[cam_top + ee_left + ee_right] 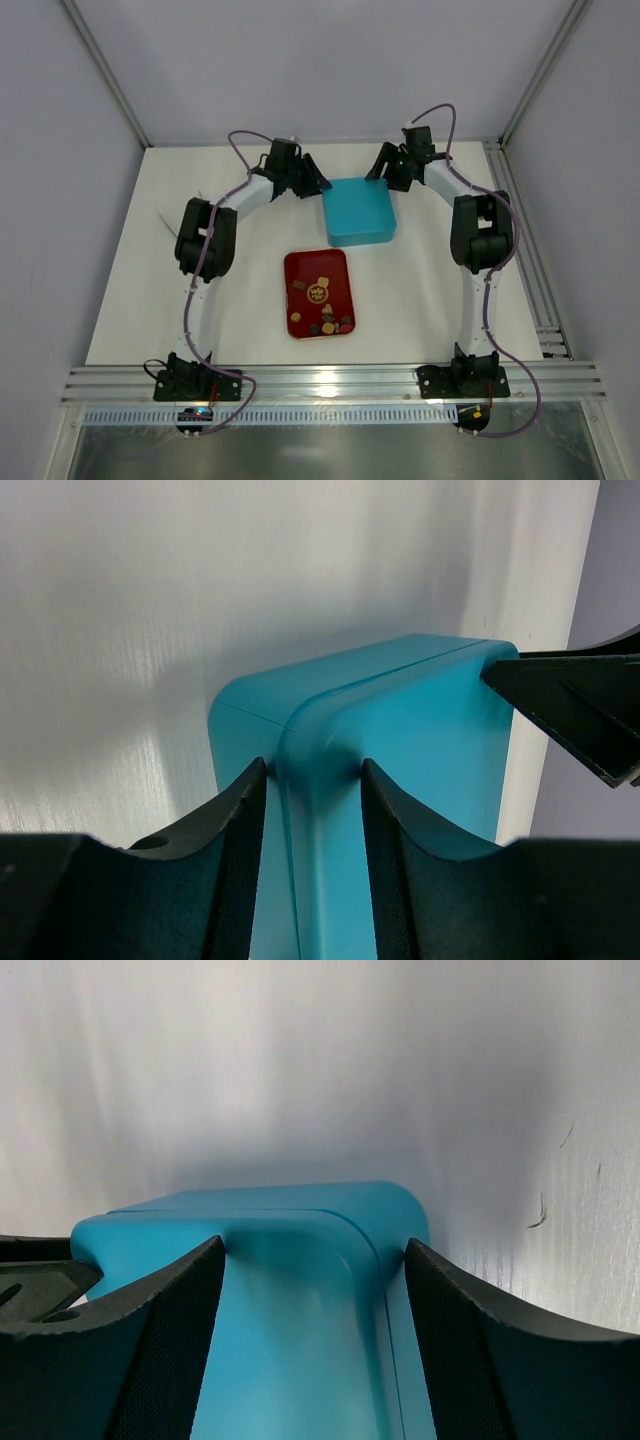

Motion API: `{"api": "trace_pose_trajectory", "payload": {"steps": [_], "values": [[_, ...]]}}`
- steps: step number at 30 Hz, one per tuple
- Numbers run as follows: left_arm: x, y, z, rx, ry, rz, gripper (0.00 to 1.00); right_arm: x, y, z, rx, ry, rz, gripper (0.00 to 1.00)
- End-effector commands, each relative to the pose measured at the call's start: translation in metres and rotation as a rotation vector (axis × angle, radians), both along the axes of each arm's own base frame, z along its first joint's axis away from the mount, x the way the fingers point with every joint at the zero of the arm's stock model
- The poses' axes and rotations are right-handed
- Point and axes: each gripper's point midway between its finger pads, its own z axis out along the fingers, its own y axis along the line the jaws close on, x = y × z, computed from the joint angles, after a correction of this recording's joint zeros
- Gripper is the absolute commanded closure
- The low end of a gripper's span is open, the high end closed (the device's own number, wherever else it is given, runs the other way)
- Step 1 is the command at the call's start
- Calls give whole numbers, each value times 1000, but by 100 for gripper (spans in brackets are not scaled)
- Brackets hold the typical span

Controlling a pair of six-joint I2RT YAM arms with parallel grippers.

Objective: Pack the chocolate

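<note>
The chocolate (329,324) is several tiny brown, tan and cream pieces lying in a red tray (301,264) at the table's middle. Behind the tray lies a teal box (358,212), its lid on. My left gripper (318,183) is at the box's far left corner. In the left wrist view (308,770) its jaws are partly closed on the lid's rounded edge (420,730). My right gripper (378,172) is at the far right corner. It is open wide in the right wrist view (313,1245), its tips against the box (300,1215).
The right gripper's black finger (580,710) shows at the right edge of the left wrist view. White enclosure walls stand close behind the box. An aluminium rail (330,382) runs along the near edge by the arm bases.
</note>
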Motion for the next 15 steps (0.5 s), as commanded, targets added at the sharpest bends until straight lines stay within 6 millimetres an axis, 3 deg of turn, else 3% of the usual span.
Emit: {"api": "trace_pose_trajectory", "payload": {"steps": [1, 15], "values": [[-56, 33, -120, 239, 284, 28, 67, -31, 7, -51, -97, 160, 40, 29], [-70, 33, -124, 280, 312, 9, 77, -43, 19, -69, -182, 243, 80, 35]]}}
